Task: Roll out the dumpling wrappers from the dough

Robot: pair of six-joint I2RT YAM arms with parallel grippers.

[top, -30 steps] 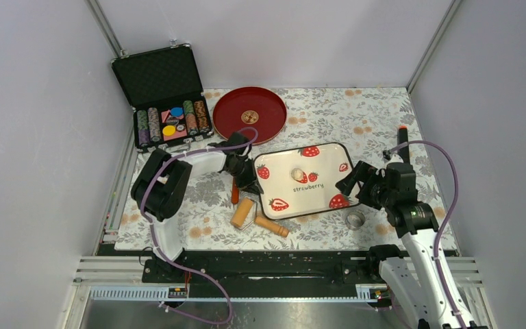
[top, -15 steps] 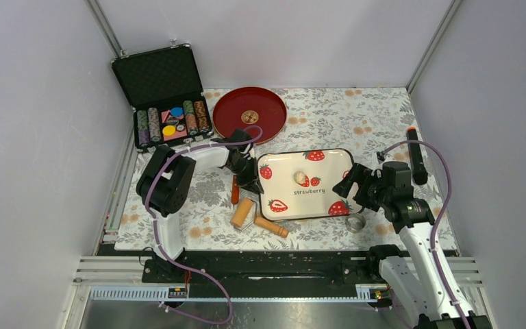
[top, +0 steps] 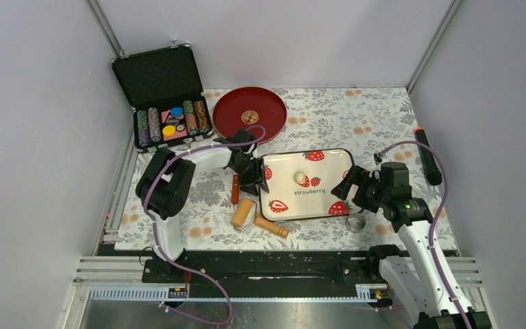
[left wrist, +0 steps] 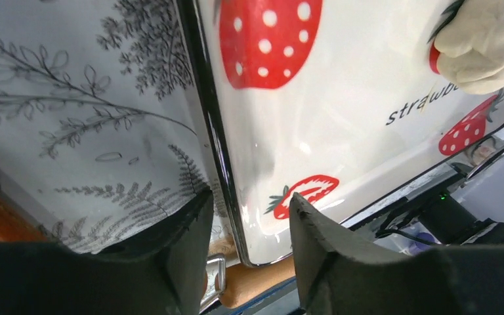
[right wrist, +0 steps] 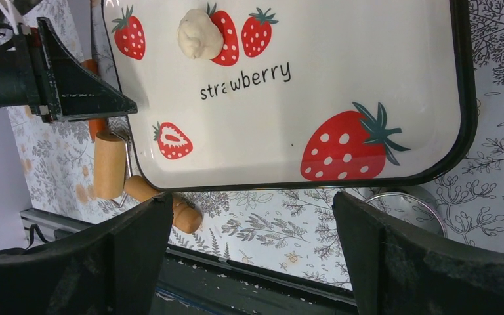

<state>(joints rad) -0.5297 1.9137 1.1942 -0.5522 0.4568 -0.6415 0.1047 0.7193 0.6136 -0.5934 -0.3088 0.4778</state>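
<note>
The dough [top: 301,178] is a small pale-cream lump on the white strawberry tray [top: 329,168]; it also shows in the left wrist view [left wrist: 482,46] and the right wrist view [right wrist: 199,34]. No dumpling wrappers are in view. My left gripper [top: 253,177] straddles the tray's left rim [left wrist: 226,164], one finger on the mat side and one inside the tray [left wrist: 341,118], partly open. My right gripper [top: 349,185] is wide open and empty [right wrist: 252,197], just off the tray's front right corner [right wrist: 456,144].
A tan wooden roller [top: 243,212] lies by the tray's front left corner, also seen in the right wrist view [right wrist: 109,164]. A small metal ring cutter [top: 355,221] sits by my right gripper [right wrist: 410,207]. A red plate [top: 249,113] and an open poker-chip case [top: 164,103] stand at the back left.
The tray has turned from tilted to nearly square and shifted a little right with my left gripper. My right gripper is still by the tray's right edge.
</note>
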